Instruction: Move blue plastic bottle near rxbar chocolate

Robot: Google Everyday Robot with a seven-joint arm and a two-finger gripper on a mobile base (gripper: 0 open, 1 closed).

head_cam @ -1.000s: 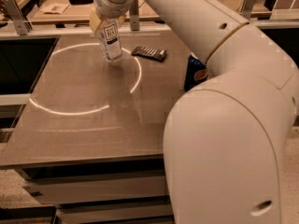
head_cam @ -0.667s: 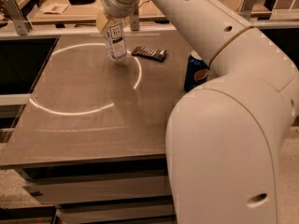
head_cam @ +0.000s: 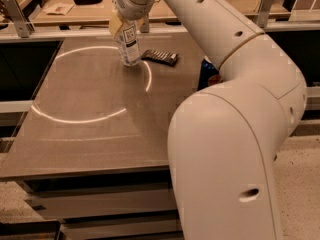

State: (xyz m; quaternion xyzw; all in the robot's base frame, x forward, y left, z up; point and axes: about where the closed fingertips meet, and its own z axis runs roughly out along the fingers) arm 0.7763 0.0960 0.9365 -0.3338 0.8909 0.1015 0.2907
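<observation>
Nearest the camera, the robot's pale arm (head_cam: 225,149) fills the 3 to 6 o'clock part of the view and hides the table's (head_cam: 90,129) right side. The table's front edge runs along 7 o'clock, with drawer fronts below it. Its left edge is in sight. The near and left parts of the brown top lie open, crossed only by a thin ring of light (head_cam: 75,119).

Farther back, at about 2 o'clock, a blue can (head_cam: 207,75) peeks out from behind the arm. Most of it is covered and its print cannot be read.

Toward 12 o'clock stands the blue plastic bottle (head_cam: 131,49), tilted slightly, with its base on the table or barely off it; which one is unclear. Its label is white with dark marks too small to read. The hand (head_cam: 127,29) comes down from above and is closed around the bottle's upper part, hiding the cap.

Just beside the bottle, at its 3 o'clock and touching or almost touching it, lies the rxbar chocolate (head_cam: 160,57), flat, with illegible light lettering.

Beyond the back edge, a rail (head_cam: 60,33) and a wooden bench (head_cam: 65,15) hold small, indistinct items.
</observation>
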